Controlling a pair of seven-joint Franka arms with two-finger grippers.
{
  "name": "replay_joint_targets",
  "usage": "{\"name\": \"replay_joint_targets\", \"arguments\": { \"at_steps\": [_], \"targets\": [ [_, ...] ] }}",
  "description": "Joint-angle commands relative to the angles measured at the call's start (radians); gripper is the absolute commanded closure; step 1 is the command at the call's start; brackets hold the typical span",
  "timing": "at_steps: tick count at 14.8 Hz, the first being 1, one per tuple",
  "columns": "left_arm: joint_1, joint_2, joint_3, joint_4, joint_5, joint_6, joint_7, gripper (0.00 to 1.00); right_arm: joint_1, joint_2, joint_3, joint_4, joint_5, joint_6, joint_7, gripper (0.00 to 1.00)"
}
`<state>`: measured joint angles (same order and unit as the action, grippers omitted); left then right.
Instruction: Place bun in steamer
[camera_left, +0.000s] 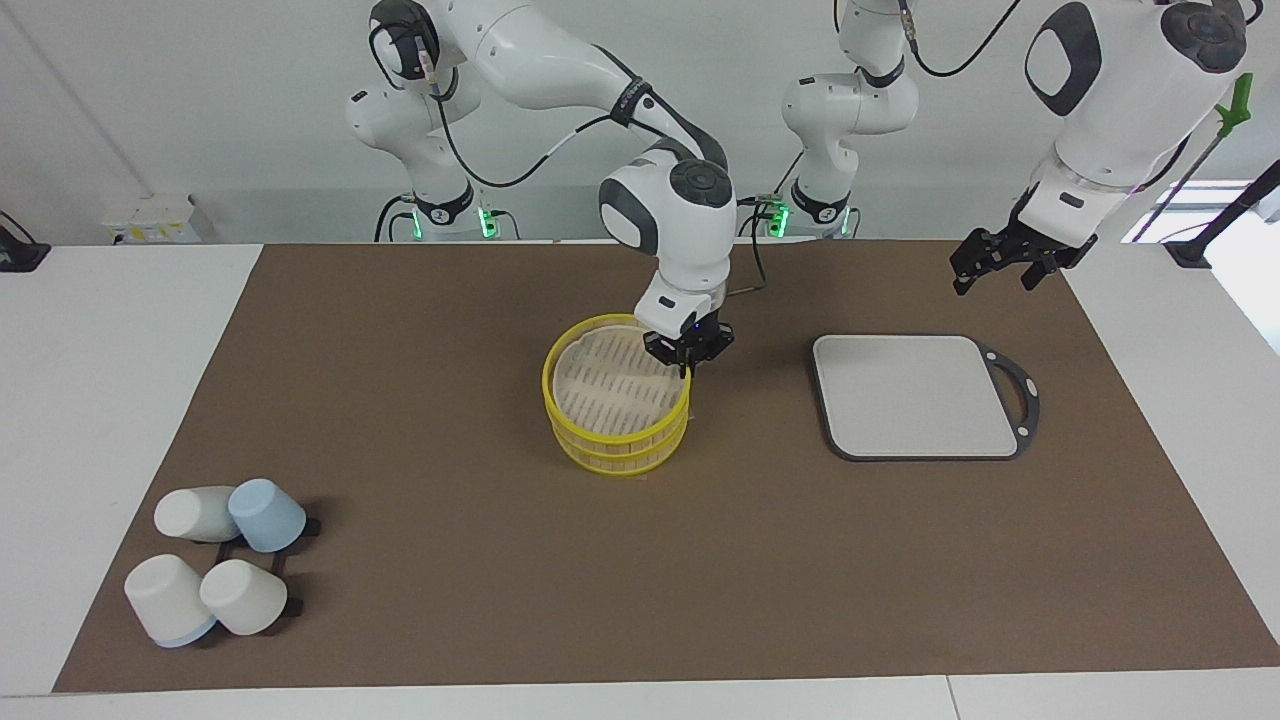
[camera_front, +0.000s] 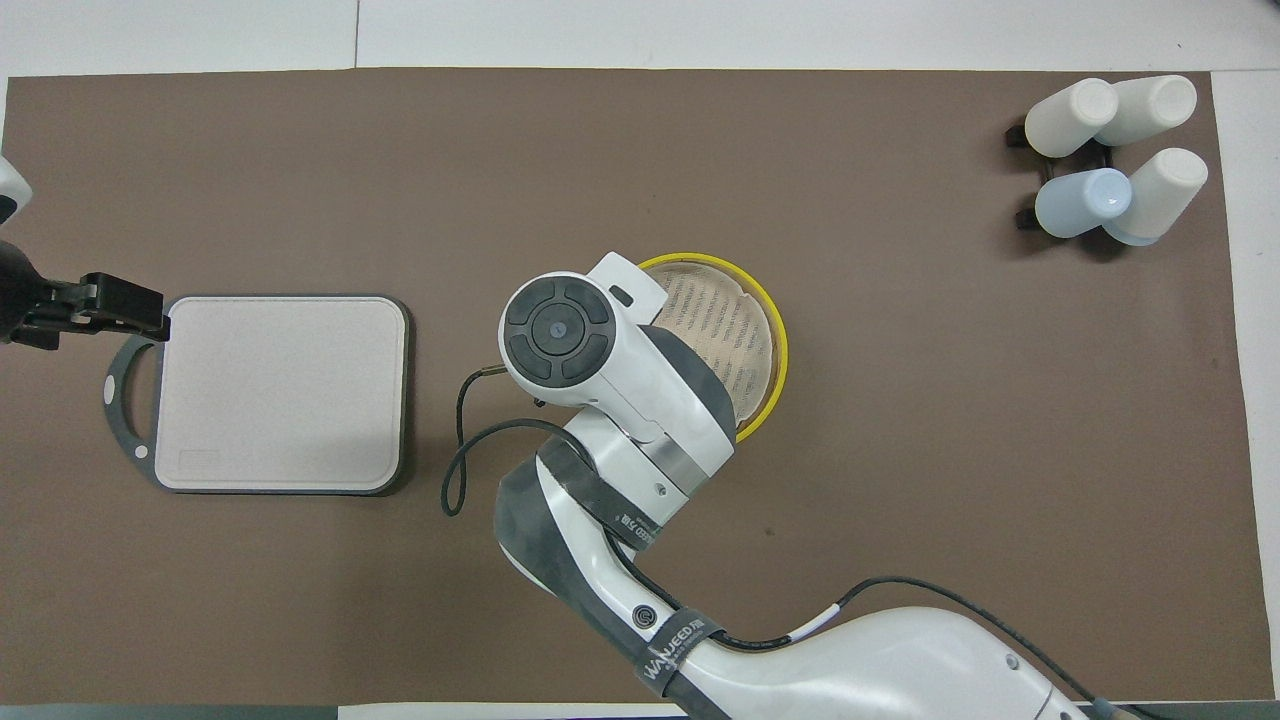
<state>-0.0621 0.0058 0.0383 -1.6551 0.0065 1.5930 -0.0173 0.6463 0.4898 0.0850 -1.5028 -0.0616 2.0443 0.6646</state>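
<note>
- The left gripper (camera_left: 997, 266) hangs in the air at the left arm's end of the table. In the overhead view it is over the handle end of the grey board (camera_left: 915, 395). Its fingers are spread, with nothing between them. This arm moves slowly.
- The right arm (camera_front: 620, 400) reaches in over the brown mat (camera_left: 400, 400). The right gripper (camera_left: 688, 352) points straight down at the rim of the steamer (camera_left: 548, 385), on the rim's side toward the left arm's end.
- We cannot tell what that gripper grips. From above, the arm's own wrist hides it and also covers part of the basket.
- The steamer sits mid-mat, two yellow-rimmed tiers stacked, with its pale liner showing.
- We cannot make out the bun in either view. The visible liner is bare, and the part under the wrist is hidden.
- The board lies flat beside the steamer, well apart from it and toward the left arm's end. Its black ring handle (camera_left: 1027, 395) points to that end.
- Farthest from the robots, at the right arm's end, four cups (camera_left: 245, 595) lean on a black rack (camera_left: 296, 606). Three are white and one is blue, and they touch one another.
</note>
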Motion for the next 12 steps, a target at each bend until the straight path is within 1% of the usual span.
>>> {"name": "replay_joint_targets", "arguments": {
  "at_steps": [1, 3, 4, 5, 7, 8, 9, 12],
  "targets": [
    [0.005, 0.016, 0.002, 0.043, -0.017, -0.039, 0.019, 0.0, 0.001, -0.033, 0.002, -0.042, -0.001, 0.027, 0.029, 0.96],
    [0.01, 0.01, 0.002, 0.043, -0.043, -0.039, 0.019, 0.0, 0.001, -0.034, 0.002, -0.043, -0.001, 0.028, 0.029, 0.95],
    [0.01, 0.01, 0.002, 0.043, -0.045, -0.036, 0.019, 0.0, 0.0, -0.034, 0.002, -0.045, -0.001, 0.034, 0.029, 0.89],
    [0.01, 0.011, 0.002, 0.046, -0.048, -0.034, 0.019, 0.0, 0.0, -0.036, 0.001, -0.057, -0.001, 0.048, 0.029, 0.78],
    [0.01, 0.011, 0.003, 0.055, -0.053, -0.034, 0.019, 0.0, 0.001, -0.039, 0.001, -0.068, -0.001, 0.053, 0.03, 0.41],
    [0.01, 0.01, 0.005, 0.055, -0.053, -0.037, 0.019, 0.0, 0.001, -0.039, 0.001, -0.067, -0.001, 0.05, 0.032, 0.12],
    [0.01, 0.008, 0.003, 0.055, -0.051, -0.038, 0.017, 0.0, 0.001, -0.039, 0.001, -0.059, -0.001, 0.042, 0.032, 0.0],
    [0.01, -0.024, 0.002, 0.046, -0.051, -0.037, 0.019, 0.0, -0.01, -0.039, -0.004, -0.045, -0.003, 0.03, 0.029, 0.0]
  ]
}}
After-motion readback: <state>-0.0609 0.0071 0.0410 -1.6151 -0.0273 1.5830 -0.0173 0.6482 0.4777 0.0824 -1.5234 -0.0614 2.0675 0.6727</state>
